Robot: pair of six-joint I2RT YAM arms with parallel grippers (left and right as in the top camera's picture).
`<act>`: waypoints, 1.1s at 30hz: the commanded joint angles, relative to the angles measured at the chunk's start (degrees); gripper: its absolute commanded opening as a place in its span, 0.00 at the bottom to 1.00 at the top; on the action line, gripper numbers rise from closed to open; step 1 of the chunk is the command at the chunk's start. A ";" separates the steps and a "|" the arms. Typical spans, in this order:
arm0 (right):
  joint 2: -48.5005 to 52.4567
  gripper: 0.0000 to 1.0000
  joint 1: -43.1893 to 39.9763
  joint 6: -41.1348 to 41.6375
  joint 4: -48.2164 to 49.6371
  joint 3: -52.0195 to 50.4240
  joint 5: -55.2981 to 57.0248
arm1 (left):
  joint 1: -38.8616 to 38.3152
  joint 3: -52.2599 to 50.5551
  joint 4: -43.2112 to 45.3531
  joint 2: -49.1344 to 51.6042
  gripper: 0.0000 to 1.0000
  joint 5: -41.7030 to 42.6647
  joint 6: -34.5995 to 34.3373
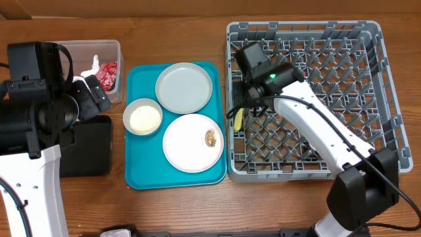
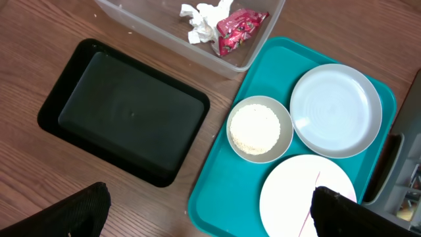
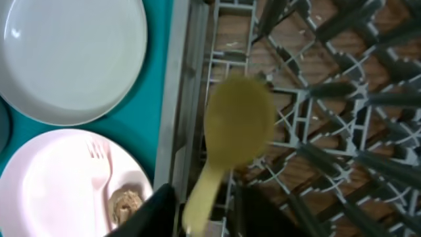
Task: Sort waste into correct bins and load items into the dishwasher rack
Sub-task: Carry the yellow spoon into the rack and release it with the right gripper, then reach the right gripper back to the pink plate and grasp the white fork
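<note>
Right tool (image 3: 205,209): jaws flank yellow spoon (image 3: 238,125) handle, grip indeterminate; released here, spoon may slip through dishwasher rack (image 3: 316,99) lattice below it.

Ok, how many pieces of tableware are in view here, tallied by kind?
Plates: 2 (grey plate, pale plate)
Bowls: 1 (small grey bowl)
Spoons: 1 (yellow spoon)
Forks: 1 (white fork)
Total: 5
</note>
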 commanded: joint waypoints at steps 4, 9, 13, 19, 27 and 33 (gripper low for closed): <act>-1.40 0.54 2.03 -2.21 0.24 1.92 -1.77 | 0.20 0.72 0.09 0.33 1.00 -0.35 -0.76; -4.96 0.54 8.00 -2.16 1.01 5.25 -4.20 | 0.20 0.72 0.09 0.33 1.00 -0.35 -0.76; -4.68 0.50 14.19 1.42 3.39 4.90 -4.28 | 0.20 0.72 0.09 0.33 1.00 -0.35 -0.76; 3.26 0.51 19.82 11.76 4.44 2.69 -1.20 | 0.20 0.72 0.09 0.33 1.00 -0.35 -0.76; 15.80 0.50 19.71 14.93 4.07 2.71 -3.06 | 0.20 0.72 0.09 0.33 1.00 -0.35 -0.76; 18.51 0.59 19.63 15.50 4.09 2.71 -2.99 | 0.20 0.72 0.09 0.33 1.00 -0.35 -0.76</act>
